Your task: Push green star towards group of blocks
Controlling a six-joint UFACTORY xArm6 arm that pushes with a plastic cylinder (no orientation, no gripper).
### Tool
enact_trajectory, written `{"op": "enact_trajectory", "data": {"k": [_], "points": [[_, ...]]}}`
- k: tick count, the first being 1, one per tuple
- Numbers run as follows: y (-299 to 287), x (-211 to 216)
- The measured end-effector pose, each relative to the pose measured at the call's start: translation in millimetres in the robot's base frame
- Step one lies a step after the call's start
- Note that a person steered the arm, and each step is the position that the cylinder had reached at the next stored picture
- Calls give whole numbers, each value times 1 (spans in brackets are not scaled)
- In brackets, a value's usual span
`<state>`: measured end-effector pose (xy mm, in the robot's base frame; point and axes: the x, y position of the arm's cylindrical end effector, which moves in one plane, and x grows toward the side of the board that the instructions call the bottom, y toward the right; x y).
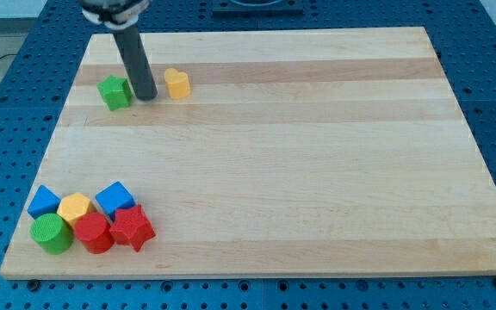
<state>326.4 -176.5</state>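
Just beside my tool's tip [146, 96], toward the view's left, sits the green star [114, 91]. My tool holds nothing. Far toward the view's bottom lies the group of blocks [89, 220], so I judge the tip belongs above the star.

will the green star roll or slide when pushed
The small green star-shaped block probably slides rather than rolls: it sits flat on the smooth wooden board. Its points may make it spin if my tip, just to its right, pushes off-centre.

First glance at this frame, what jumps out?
The dark rod, my tip planted between the green star and a yellow block near the view's top left. Next, the tight cluster at the bottom left: two blue, yellow, green cylinder, red cylinder, red star.
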Motion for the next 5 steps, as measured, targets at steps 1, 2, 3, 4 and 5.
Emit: {"op": "enact_trajectory", "data": {"k": [1, 2, 3, 4, 5], "points": [[-28, -37], [-83, -34], [-93, 8], [-62, 50], [-73, 21]]}}
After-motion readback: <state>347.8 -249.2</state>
